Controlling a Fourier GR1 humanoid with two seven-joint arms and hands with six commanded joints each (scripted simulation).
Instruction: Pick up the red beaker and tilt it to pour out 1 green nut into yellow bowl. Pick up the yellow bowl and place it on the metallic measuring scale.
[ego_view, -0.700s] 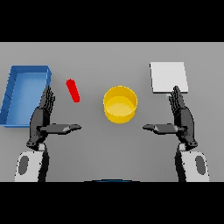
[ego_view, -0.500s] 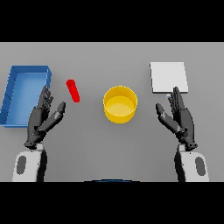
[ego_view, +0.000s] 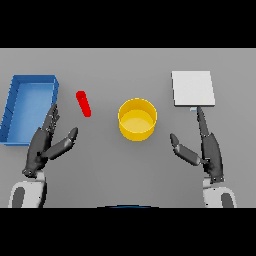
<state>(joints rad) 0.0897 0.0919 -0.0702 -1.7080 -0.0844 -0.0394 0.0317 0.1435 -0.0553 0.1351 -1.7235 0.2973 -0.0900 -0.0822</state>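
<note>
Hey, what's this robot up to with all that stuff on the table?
Nothing is being held yet. The left hand and the right hand are both open above the grey table, on either side of the yellow bowl. The red beaker lies just ahead of the left hand, beside the blue tray. The metallic measuring scale sits just beyond the right hand's fingertips. The bowl is not on the scale.

The red beaker (ego_view: 83, 103) lies too small to show its mouth or any nut inside. The right hand (ego_view: 207, 150) covers a little of the scale's (ego_view: 193, 88) near edge, perhaps its display. The bowl (ego_view: 137, 118) interior looks bare.
</note>
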